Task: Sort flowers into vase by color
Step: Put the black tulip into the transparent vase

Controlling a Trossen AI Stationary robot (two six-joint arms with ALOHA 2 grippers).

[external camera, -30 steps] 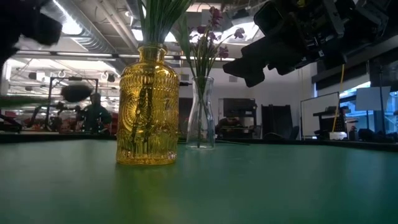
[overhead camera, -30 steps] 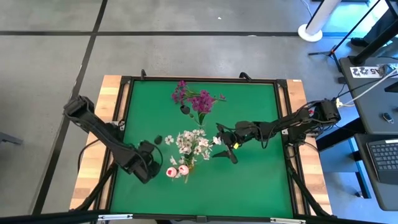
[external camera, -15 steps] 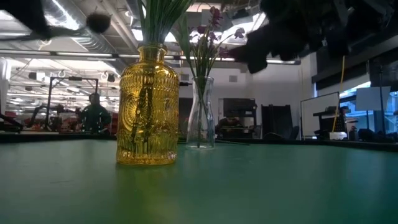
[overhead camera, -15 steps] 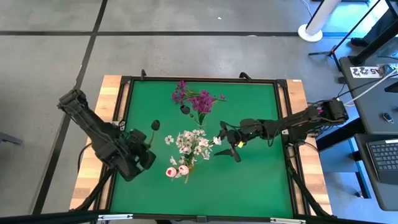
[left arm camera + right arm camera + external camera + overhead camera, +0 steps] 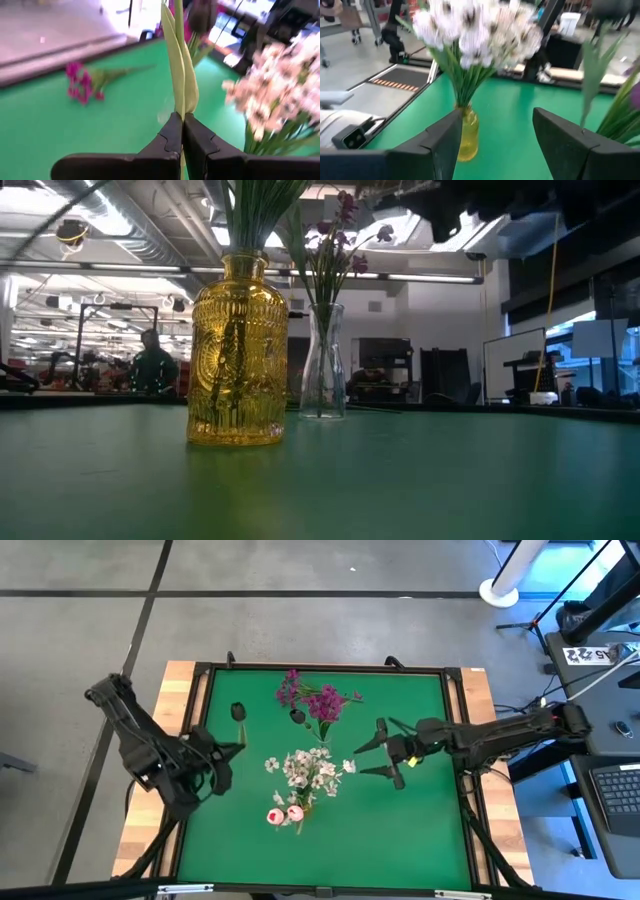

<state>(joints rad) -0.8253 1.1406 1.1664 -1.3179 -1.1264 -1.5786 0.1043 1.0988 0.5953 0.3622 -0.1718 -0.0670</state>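
A: Left gripper (image 5: 178,131)?
B: Jaws clamped on a green flower stem (image 5: 178,60), held over the mat's left side; its dark bud (image 5: 238,712) points twd the far edge.
A: Right gripper (image 5: 378,748)?
B: Jaws wide apart, nothing in them, just right of the white flowers (image 5: 308,769).
A: Where's the rest?
B: White ones in the yellow vase (image 5: 238,356), mid-mat. Purple ones (image 5: 318,700) in the clear vase (image 5: 322,362) behind, but one loose on the mat. Two pink buds (image 5: 285,814) near the white ones.

Green mat (image 5: 400,830) has a loose purple flower on it; yellow vase (image 5: 238,350) and clear vase (image 5: 323,360) block mid-table.
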